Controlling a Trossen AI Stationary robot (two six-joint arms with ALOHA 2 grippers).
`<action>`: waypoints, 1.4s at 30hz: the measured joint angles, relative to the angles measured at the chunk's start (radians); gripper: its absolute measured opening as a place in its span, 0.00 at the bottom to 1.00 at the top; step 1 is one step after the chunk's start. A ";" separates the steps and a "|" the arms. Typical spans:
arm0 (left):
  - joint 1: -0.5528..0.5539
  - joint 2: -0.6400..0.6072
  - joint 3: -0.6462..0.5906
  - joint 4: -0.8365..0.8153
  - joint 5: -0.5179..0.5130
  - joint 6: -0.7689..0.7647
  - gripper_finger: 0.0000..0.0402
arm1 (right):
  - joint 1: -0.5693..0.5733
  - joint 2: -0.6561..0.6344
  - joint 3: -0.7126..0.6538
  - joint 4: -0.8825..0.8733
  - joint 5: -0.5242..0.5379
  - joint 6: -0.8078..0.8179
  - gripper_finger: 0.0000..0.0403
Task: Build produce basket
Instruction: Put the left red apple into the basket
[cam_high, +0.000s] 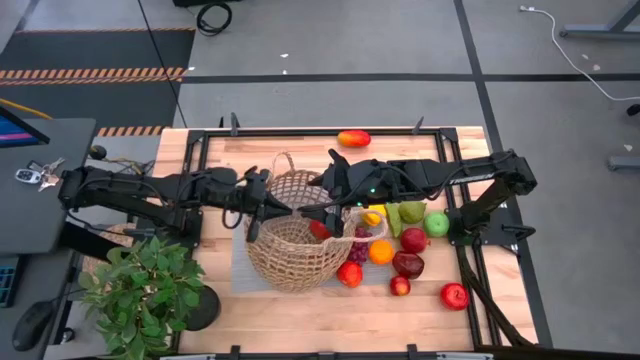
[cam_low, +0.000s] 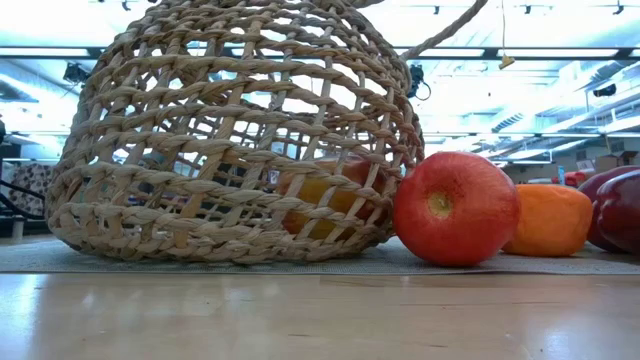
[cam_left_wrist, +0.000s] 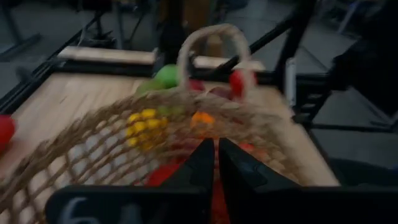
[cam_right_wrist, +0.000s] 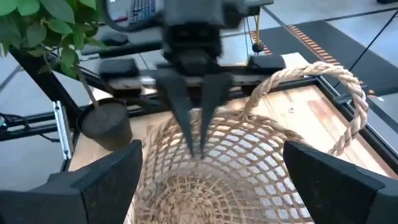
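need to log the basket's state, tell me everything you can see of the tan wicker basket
The tan open-weave wicker basket is round with thin loop handles, standing upright on a grey mat, mouth facing up. The left gripper is over its mouth, shut; the open right gripper is at its mouth. A red apple touches it.

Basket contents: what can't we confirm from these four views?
- High view: the right gripper and arm cover much of the basket mouth; fruit beneath is hidden.
- Low view: the weave screens an orange-yellow fruit inside; kind unclear.
- Left wrist view: blurred; the left gripper is shut over the mouth, but a grip is unclear.
- Right wrist view: only empty weave shows.
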 joint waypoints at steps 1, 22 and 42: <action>-0.007 -0.013 0.006 0.000 0.004 -0.005 0.07 | 0.004 -0.001 0.000 -0.014 0.002 0.000 0.97; -0.194 -0.495 -0.188 -0.074 0.074 0.091 0.08 | 0.346 -0.089 -0.062 -0.152 0.323 0.077 0.94; -0.203 -0.880 -0.576 0.090 0.031 -0.015 0.09 | 0.635 0.142 -0.062 -0.261 0.606 0.536 0.93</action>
